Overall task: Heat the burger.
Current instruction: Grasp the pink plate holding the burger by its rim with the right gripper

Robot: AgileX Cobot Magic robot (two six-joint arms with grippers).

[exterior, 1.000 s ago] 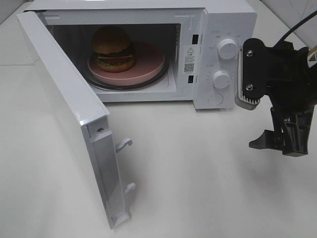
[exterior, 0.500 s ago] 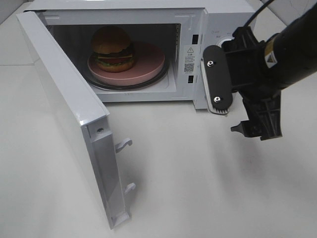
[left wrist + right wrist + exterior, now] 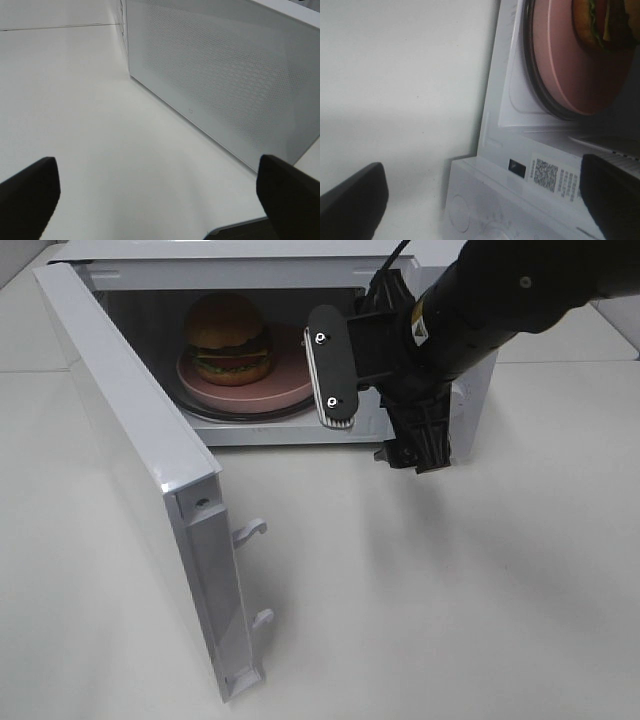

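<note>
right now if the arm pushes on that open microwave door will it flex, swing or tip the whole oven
The door looks like a rigid panel, so it should probably swing on its hinge rather than flex. Its latch hooks look thin, possibly fragile; push the flat face. The microwave seems boxy, likely staying put.

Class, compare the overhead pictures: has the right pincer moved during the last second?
Yes. The right pincer moved left, from the microwave's right edge to before its open doorway.

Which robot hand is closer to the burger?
Right. The right gripper, open, is in front of the microwave's opening, close to the burger inside. The left gripper, open too, is outside the microwave, facing its dotted white panel, out of the high camera's sight.
</note>
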